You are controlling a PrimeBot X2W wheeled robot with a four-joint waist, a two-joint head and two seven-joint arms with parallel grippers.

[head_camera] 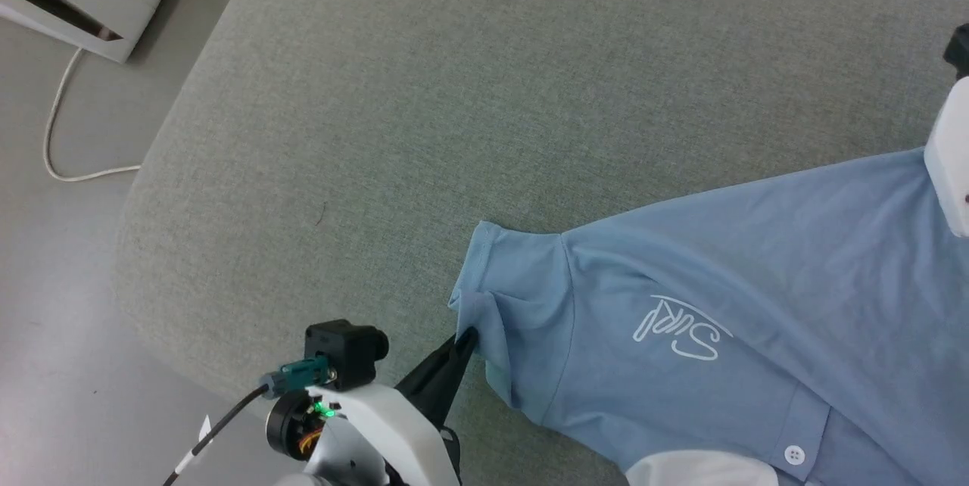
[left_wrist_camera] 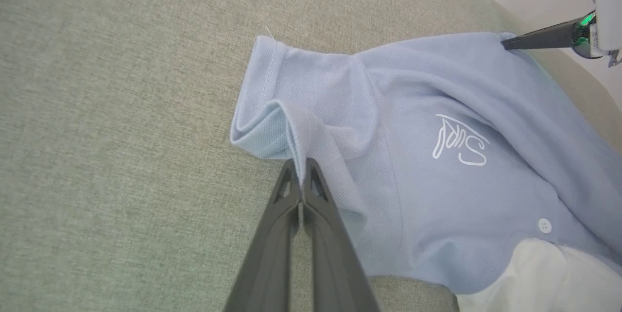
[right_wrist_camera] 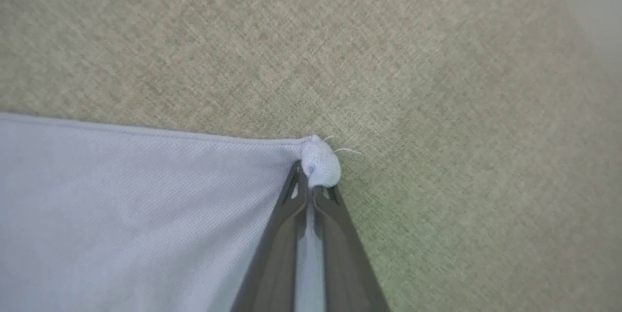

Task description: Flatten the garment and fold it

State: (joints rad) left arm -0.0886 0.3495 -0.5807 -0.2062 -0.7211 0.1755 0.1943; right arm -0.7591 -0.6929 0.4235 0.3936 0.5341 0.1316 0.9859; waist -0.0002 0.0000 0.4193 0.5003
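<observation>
the blue piqué polo shirt (head_camera: 757, 259) spreads right of the left gripper (left_wrist_camera: 302, 168), which pinches its folded sleeve hem; the right gripper (right_wrist_camera: 311, 183) clamps a bunched corner. a coarse grey-green woven cushion (head_camera: 378, 92) lies beneath, smooth floor (head_camera: 60, 281) beyond.

You see a light blue shirt (head_camera: 757, 244), its logo (head_camera: 677, 328) and collar (head_camera: 704, 471) white, on heathered grey-green cushion (head_camera: 454, 92).

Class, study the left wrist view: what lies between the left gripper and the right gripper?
Between the left gripper and the right gripper lies the garment: blue fabric bearing a white script logo, seen in the left wrist view.
</observation>
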